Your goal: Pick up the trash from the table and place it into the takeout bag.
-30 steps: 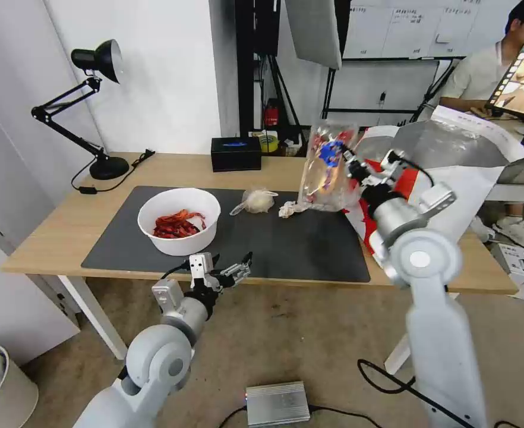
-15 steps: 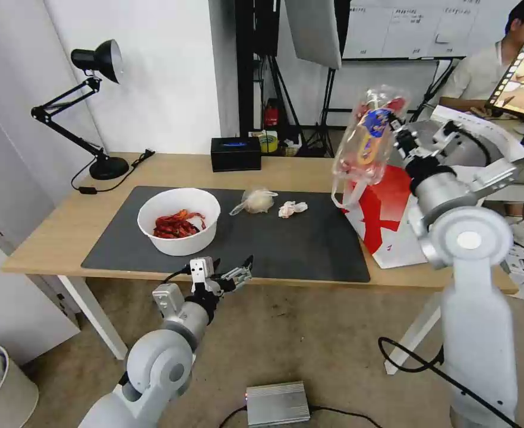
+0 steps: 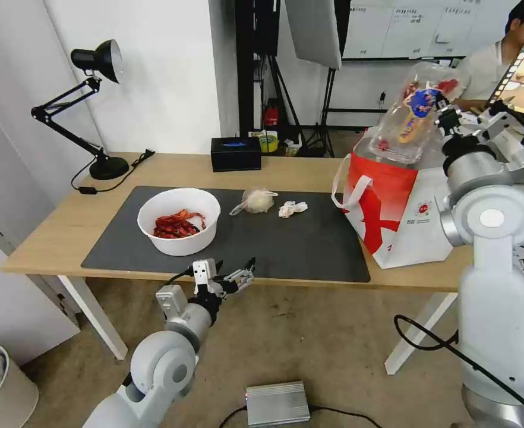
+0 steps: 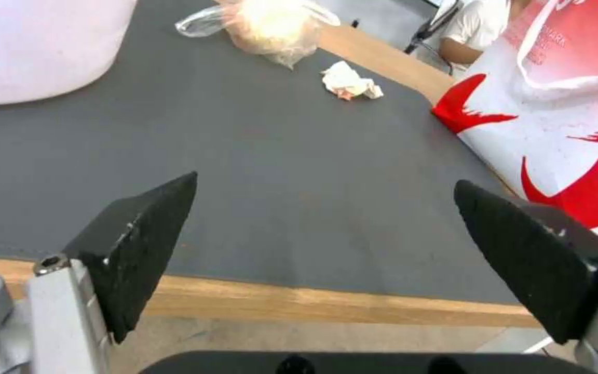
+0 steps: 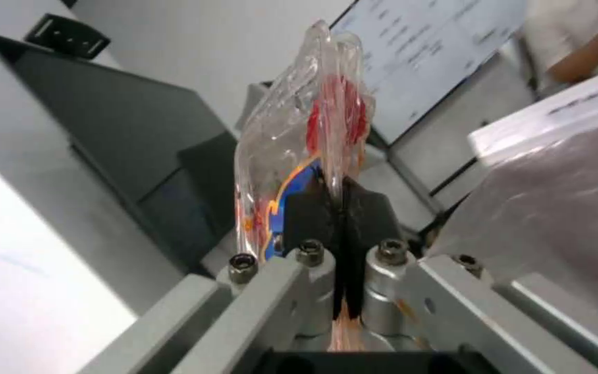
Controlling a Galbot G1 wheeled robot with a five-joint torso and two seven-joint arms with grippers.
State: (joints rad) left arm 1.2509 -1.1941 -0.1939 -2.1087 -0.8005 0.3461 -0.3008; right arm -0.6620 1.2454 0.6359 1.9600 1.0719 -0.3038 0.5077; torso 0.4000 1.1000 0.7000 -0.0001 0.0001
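Clear plastic, the hinged tray (image 3: 415,116) hangs above the open mouth of the takeout bag (image 3: 393,202), clamped in the right gripper (image 3: 442,116), so by my reckoning nothing is bagged yet. Bowl (image 3: 179,220), knotted bag (image 3: 255,201) and tissue (image 3: 292,208) wait on the table (image 3: 54,232). From the right wrist you see the pads (image 5: 313,213) pinching the tray's edge; the left wrist view shows the left gripper (image 4: 323,223) spread wide at the near edge.

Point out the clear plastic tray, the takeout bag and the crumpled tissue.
clear plastic tray (image 3: 413,122), head view, its clear middle.
takeout bag (image 3: 381,196), head view, red front panel.
crumpled tissue (image 3: 292,208), head view, its centre.
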